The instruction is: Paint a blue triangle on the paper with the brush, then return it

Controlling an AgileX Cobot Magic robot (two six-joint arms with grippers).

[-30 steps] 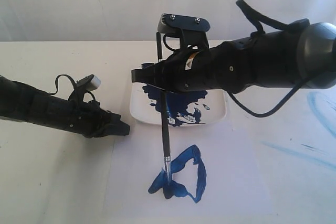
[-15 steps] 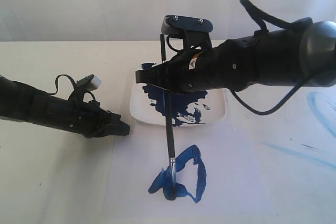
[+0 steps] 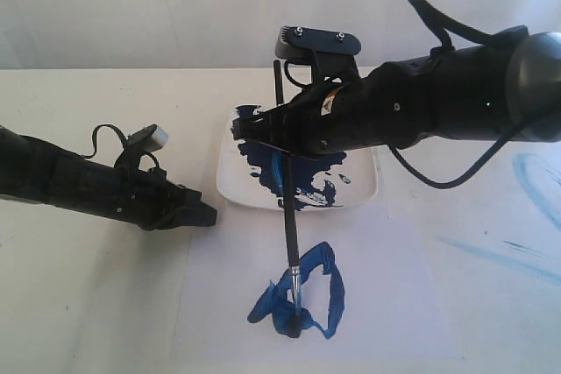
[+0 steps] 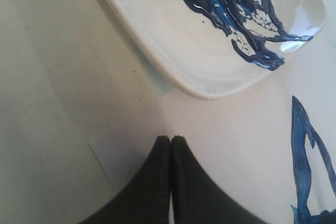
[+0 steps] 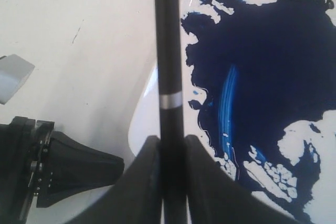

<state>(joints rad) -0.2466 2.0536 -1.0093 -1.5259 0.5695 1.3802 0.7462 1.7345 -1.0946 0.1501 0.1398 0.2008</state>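
My right gripper (image 3: 263, 131) is shut on the black handle of the brush (image 3: 289, 216), which hangs nearly upright. Its tip rests on the lower edge of the blue triangle (image 3: 331, 291), a thick dark-blue outline on the paper (image 3: 394, 286). In the right wrist view the brush (image 5: 168, 51) runs between the shut fingers of the right gripper (image 5: 170, 141), with its silver band just beyond them. My left gripper (image 3: 209, 215) lies shut and empty at the paper's left edge. In the left wrist view the left gripper (image 4: 171, 139) has its fingertips pressed together over the paper (image 4: 236, 145).
A square white plate (image 3: 235, 186) smeared with navy paint (image 3: 302, 168) stands behind the paper, under the right arm; it also shows as the plate (image 4: 173, 51) and the plate (image 5: 144, 124). Faint light-blue streaks (image 3: 500, 256) mark the table at the right.
The right arm has shifted a little to the right, dragging the brush tip rightward along the triangle's lower edge. The left arm has stayed still.
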